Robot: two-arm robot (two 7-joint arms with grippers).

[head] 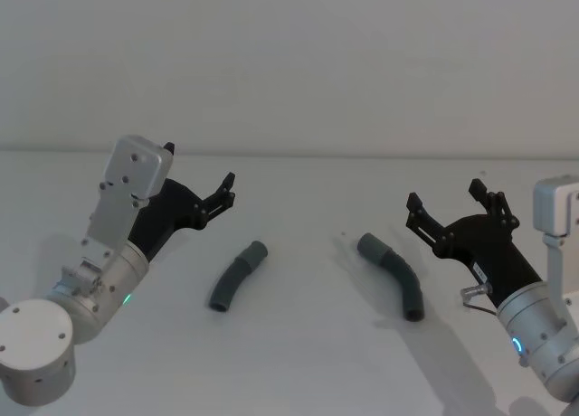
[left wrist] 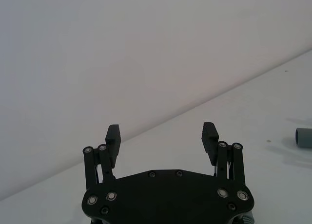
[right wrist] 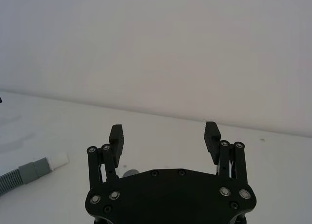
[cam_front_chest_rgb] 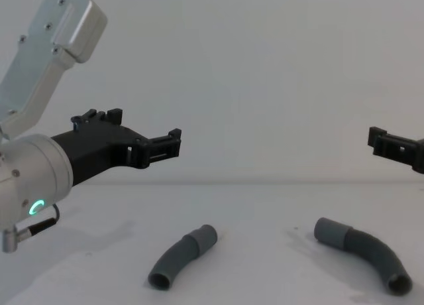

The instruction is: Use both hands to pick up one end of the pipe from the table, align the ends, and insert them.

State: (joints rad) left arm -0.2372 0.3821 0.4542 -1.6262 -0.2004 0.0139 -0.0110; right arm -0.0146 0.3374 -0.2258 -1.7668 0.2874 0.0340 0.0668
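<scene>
Two dark grey pipe pieces lie apart on the white table (head: 308,362). The shorter piece (head: 237,276) (cam_front_chest_rgb: 180,255) is left of centre, its cuff end (head: 256,251) toward the middle. The longer piece (head: 393,273) (cam_front_chest_rgb: 364,252) lies to the right, with its cuff (head: 369,246) facing the other one. My left gripper (head: 201,167) (cam_front_chest_rgb: 149,129) (left wrist: 162,134) hovers open above and left of the shorter piece. On the far side of the longer piece my right gripper (head: 445,194) (right wrist: 165,135) hangs open. In the right wrist view a hose end (right wrist: 29,173) shows a white sleeve (right wrist: 58,160).
A pale grey wall (head: 289,63) rises behind the table's far edge. A grey cuff (left wrist: 304,137) shows at the edge of the left wrist view. A tip of the right gripper's fingers (cam_front_chest_rgb: 377,138) enters the chest view from the right.
</scene>
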